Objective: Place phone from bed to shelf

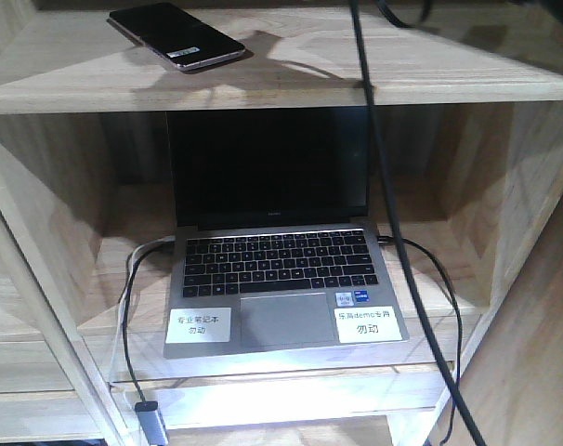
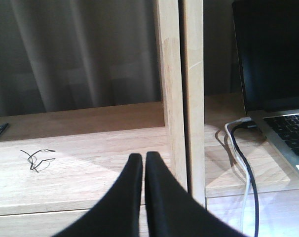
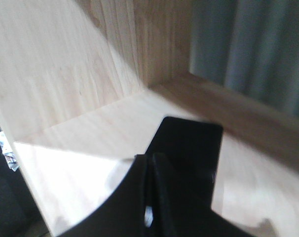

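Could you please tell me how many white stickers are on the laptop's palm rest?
2: one white sticker sits left of the touchpad on the laptop, the other sits right of it. A small blue badge sits beside the right one.

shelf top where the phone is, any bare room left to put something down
Yes: the shelf plank is bare right of the phone, up to the hanging black cable. The compartment below is crowded by the laptop and its cords.

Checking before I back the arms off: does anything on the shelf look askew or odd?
The phone lies flat on the shelf's top board but skewed diagonally, not squared to the front edge, and sits near the left end. It looks fully supported. The laptop below stands open, its cables looping loosely off the front. Nothing looks damaged.
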Available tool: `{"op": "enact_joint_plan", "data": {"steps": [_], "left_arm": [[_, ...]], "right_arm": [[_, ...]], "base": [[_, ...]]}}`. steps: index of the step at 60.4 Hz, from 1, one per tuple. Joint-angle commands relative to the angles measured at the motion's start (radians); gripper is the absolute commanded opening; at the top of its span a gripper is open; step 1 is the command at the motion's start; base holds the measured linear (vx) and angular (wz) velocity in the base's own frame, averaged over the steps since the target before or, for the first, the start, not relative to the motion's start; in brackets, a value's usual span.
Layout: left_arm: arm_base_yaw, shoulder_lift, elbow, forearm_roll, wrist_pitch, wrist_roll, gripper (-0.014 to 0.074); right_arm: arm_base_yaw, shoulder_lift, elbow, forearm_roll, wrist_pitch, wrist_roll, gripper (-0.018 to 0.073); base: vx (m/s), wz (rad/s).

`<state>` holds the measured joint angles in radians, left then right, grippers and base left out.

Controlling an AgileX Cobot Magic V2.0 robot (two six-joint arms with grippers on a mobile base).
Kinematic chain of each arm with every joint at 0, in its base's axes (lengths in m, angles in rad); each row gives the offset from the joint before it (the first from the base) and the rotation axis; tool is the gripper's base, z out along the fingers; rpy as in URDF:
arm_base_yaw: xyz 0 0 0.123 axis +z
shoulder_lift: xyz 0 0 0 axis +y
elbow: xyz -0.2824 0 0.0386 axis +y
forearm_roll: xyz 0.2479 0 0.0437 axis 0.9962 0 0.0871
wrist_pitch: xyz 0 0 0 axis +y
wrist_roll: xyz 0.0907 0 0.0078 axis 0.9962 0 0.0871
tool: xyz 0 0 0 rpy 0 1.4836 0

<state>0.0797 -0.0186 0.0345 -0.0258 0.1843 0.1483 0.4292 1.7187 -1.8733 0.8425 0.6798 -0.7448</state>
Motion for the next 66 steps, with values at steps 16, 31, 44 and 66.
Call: {"op": "enact_joint_plan", "data": {"steps": [16, 31, 44, 66], "left_arm": [[-0.002, -0.007, -0.023, -0.009, -0.073, -0.006, 0.0001], [-0.002, -0.007, -0.023, -0.009, -0.073, -0.006, 0.0001], [-0.002, -0.007, -0.023, -0.009, -0.073, -0.006, 0.0001], [-0.002, -0.007, -0.023, -0.009, -0.073, -0.006, 0.0001]], "right_arm": [[-0.003, -0.362, 0.455, 0.041, -0.287, -0.062, -0.0006], [-0.003, -0.658, 0.797, 0.041, -0.377, -0.075, -0.0006], [-0.003, -0.911, 1.034, 0.041, -0.382, -0.072, -0.0006], [-0.003, -1.334, 1.343, 0.047, -0.373, -0.036, -0.0006]], "base": [[0.00, 0.00], [0.00, 0.00], [0.00, 0.00], [0.00, 0.00]]}}
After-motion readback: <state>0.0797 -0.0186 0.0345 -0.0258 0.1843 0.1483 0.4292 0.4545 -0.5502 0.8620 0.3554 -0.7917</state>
